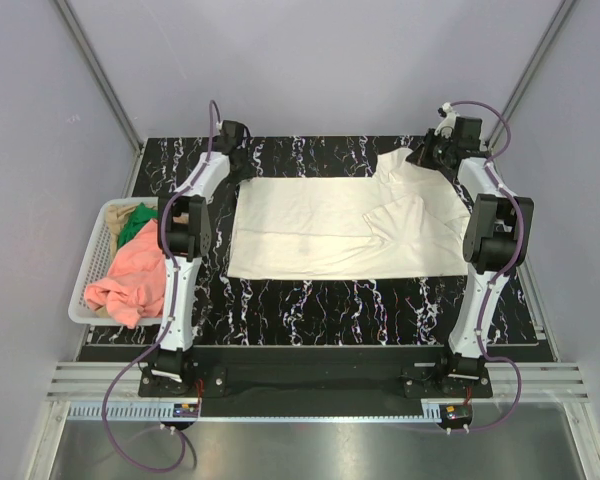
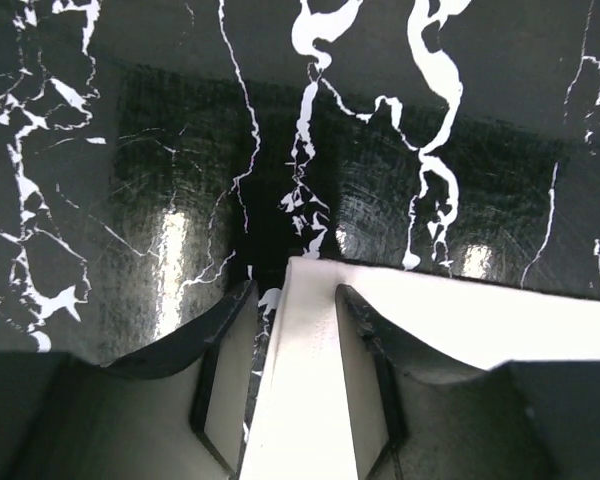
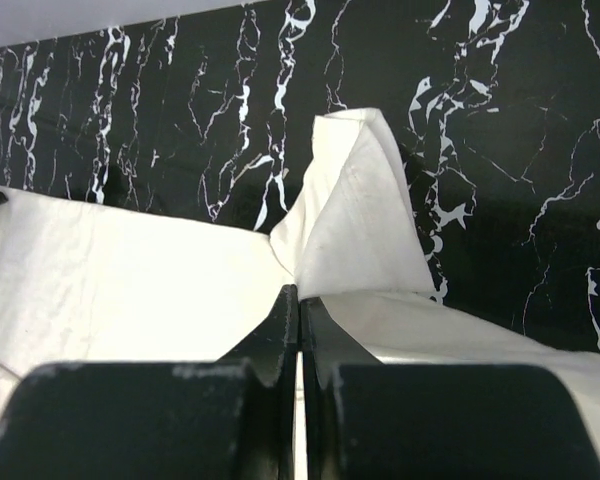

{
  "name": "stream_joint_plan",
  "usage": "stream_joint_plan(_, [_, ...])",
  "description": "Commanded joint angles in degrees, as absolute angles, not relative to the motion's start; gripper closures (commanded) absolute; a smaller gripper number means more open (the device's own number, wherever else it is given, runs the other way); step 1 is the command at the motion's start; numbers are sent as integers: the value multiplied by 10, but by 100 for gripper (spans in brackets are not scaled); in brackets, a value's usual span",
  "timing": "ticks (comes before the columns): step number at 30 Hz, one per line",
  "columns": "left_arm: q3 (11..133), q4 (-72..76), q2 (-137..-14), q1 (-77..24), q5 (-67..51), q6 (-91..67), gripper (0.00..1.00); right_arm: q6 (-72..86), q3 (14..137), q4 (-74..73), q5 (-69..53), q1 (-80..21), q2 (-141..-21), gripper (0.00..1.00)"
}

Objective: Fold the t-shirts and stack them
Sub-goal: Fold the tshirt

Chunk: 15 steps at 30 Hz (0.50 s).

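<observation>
A large cream-white t-shirt (image 1: pixel 320 225) lies spread on the black marble table, with a fold near its right side. My left gripper (image 1: pixel 242 163) is at the shirt's far left corner. In the left wrist view it (image 2: pixel 295 290) is open, and the shirt's corner edge (image 2: pixel 310 380) runs between its fingers. My right gripper (image 1: pixel 420 155) is at the shirt's far right. In the right wrist view it (image 3: pixel 299 292) is shut on the cloth (image 3: pixel 350 230), which bunches up into a peak at the fingertips. Salmon-pink (image 1: pixel 130 275), green (image 1: pixel 135 225) and tan (image 1: pixel 140 210) shirts lie heaped in the basket.
A white plastic mesh basket (image 1: pixel 90 260) stands at the table's left edge beside the left arm. Grey walls close in the table on the left, back and right. The marble table (image 1: pixel 320 300) shows in front of the shirt.
</observation>
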State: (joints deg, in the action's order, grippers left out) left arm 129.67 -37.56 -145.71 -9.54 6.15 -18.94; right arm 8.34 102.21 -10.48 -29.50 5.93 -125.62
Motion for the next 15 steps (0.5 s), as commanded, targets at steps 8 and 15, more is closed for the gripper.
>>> stream_joint_plan(8, [1327, -348, -1467, -93, 22, -188, 77, 62, 1017, -83, -287, 54, -1213, 100])
stream_joint_plan(15, [1311, -343, -1411, -92, 4, -194, 100, 43, 1000, -83, -236, 58, -1194, 100])
